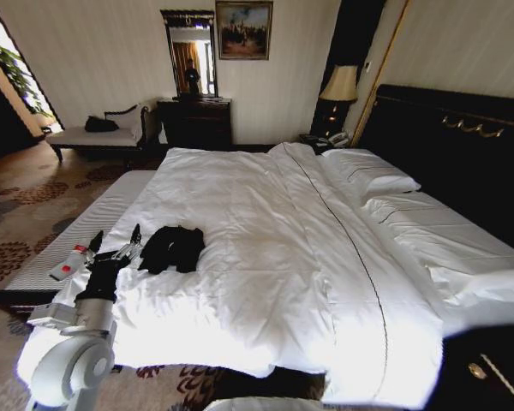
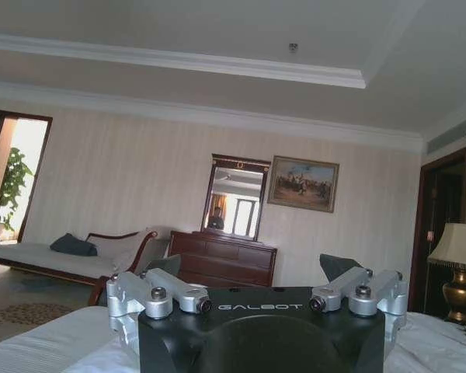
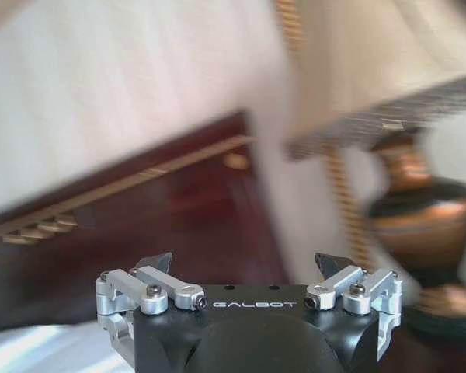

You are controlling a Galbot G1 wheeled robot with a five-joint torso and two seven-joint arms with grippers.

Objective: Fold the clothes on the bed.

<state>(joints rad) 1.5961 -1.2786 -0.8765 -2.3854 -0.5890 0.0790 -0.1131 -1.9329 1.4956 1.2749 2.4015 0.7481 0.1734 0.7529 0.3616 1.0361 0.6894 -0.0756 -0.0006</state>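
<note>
The clothes (image 1: 173,248) are one black garment lying crumpled in a small heap on the white duvet of the bed (image 1: 265,223), near its left edge. My left gripper (image 1: 116,242) hovers just left of the heap, open, with nothing between its dark fingertips. In the left wrist view the left gripper (image 2: 251,268) points across the bedding toward the far wall, jaws wide apart. The right gripper (image 3: 242,263) is open and empty too, facing a bedside lamp (image 3: 419,210) and the dark headboard (image 3: 140,225).
White pillows (image 1: 368,175) lie along the tall dark headboard (image 1: 445,145) on the right. A striped mattress edge (image 1: 86,227) with a small white and red object (image 1: 68,262) runs left of the duvet. A chaise (image 1: 94,133), dresser (image 1: 195,122) and lamp (image 1: 338,86) stand by the far wall.
</note>
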